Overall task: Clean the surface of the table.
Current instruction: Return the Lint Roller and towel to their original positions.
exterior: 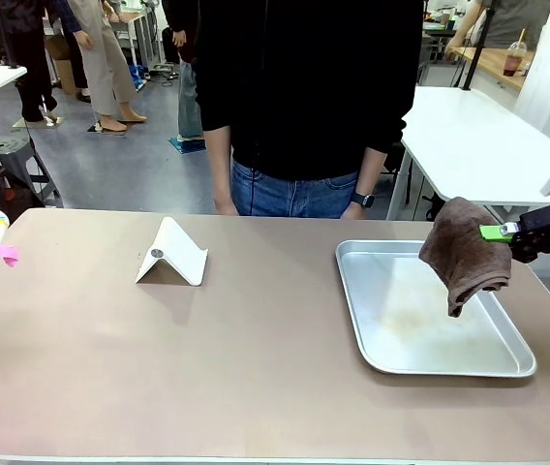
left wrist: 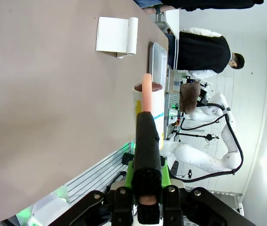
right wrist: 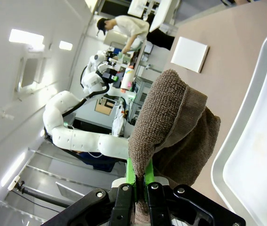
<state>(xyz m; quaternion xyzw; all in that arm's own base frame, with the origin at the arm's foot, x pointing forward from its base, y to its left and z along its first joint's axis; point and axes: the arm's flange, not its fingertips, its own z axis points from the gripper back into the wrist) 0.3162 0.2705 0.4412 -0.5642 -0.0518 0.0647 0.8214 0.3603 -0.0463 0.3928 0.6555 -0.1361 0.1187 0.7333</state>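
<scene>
Right gripper, its green pads pinched shut, is seen holding a brown terry cloth aloft over the right edge of a shallow silver metal tray. Left gripper, at the bench's left end, is closed on a lint roller with a white roll. The wide taupe-brown bench spans the foreground, with a folded white stand left of the tray. A person in a black top is stationed at the far side.
</scene>
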